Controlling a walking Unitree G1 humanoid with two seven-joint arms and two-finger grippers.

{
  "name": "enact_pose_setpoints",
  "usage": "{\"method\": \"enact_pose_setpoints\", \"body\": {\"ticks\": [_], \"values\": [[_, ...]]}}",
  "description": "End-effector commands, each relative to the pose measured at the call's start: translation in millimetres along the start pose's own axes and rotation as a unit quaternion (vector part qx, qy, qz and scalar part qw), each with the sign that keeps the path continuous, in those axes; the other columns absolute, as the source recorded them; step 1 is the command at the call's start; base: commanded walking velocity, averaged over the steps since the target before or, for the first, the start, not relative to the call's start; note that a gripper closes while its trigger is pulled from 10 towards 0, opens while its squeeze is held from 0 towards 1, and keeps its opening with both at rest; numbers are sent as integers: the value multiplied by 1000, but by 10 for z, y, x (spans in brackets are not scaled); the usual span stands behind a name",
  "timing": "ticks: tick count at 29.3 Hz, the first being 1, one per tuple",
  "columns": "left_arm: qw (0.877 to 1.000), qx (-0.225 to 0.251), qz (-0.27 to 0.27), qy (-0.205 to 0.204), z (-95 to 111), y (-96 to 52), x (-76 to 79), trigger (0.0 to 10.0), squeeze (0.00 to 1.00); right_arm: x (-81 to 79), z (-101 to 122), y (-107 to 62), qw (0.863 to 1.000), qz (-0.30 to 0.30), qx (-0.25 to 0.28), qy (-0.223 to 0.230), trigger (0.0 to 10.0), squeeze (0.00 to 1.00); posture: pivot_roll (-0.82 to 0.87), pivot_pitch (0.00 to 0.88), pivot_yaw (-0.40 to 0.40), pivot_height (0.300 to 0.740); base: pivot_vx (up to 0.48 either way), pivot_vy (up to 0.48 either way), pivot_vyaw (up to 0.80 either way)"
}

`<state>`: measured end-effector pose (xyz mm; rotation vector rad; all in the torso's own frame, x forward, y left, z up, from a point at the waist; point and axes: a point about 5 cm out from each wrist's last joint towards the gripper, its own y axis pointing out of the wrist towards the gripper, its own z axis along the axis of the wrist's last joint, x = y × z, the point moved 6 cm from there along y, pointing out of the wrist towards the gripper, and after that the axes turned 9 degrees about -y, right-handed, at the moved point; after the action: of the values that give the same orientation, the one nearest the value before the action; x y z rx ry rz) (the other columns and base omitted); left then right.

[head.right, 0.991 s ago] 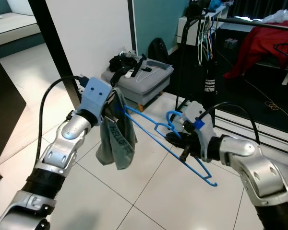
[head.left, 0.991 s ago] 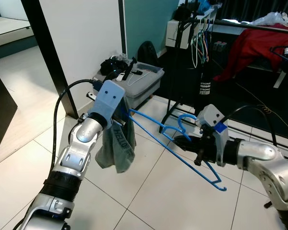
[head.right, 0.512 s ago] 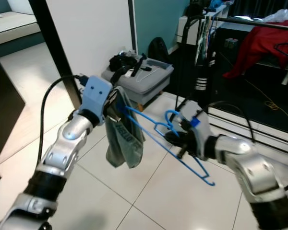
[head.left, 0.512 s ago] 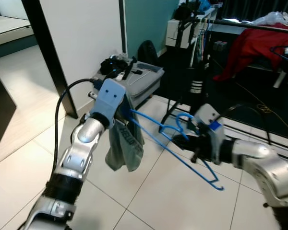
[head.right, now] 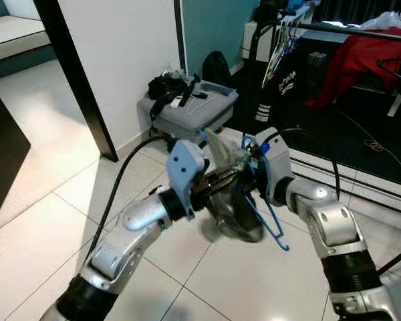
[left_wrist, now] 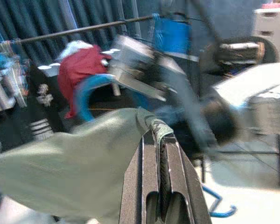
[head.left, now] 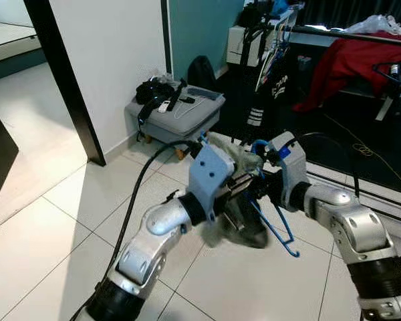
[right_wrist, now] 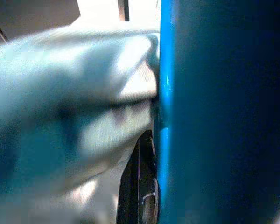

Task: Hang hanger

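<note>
Silver arms, blue wrist housings (head.left: 207, 175), black cables (head.left: 137, 200).

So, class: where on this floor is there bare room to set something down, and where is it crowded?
Bare tiles lie between the black post and the left arm. It is crowded ahead: the grey box, the clothes rack, and the left hand and right hand close together around the cloth and blue hanger.
</note>
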<state>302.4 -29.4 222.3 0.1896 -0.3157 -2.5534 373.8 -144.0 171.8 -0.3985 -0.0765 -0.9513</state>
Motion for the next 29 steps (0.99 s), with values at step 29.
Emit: {"method": "enact_pose_setpoints", "body": {"ticks": [29], "values": [[971,-182,49,148,-682,-197,-140,10000,0,-150,308,138,997,75,34,-1,10000,0,-94,67,22,740,0,0,0]]}}
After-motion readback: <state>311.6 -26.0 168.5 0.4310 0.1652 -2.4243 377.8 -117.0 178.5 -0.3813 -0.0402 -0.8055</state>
